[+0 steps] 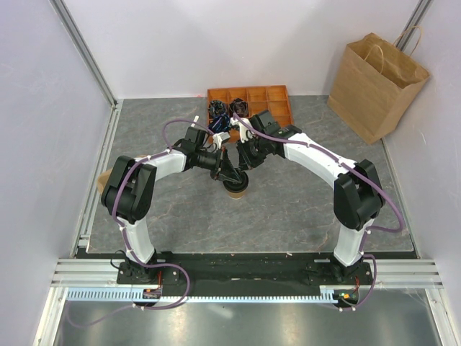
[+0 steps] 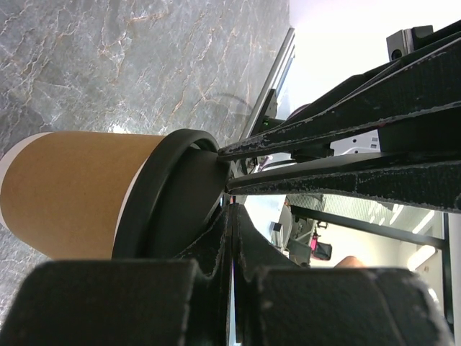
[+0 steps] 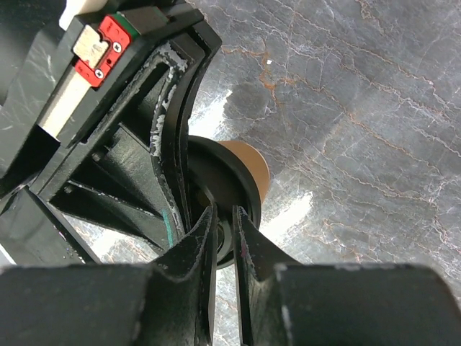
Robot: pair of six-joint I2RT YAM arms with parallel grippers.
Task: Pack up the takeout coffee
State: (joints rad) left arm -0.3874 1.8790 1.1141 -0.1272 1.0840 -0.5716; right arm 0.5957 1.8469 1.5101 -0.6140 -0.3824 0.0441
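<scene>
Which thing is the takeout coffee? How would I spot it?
In the middle of the grey marbled table, where the left arm and right arm meet, stands the takeout coffee, a small brown paper cup. Its round black lid sets it apart from the orange tray behind it and the big paper bag in the far right corner.

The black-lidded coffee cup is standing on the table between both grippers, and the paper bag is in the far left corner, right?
No: the paper bag stands in the far right corner, as the top external view shows. The rest holds: the coffee cup stands on the table between the left gripper and right gripper.
</scene>
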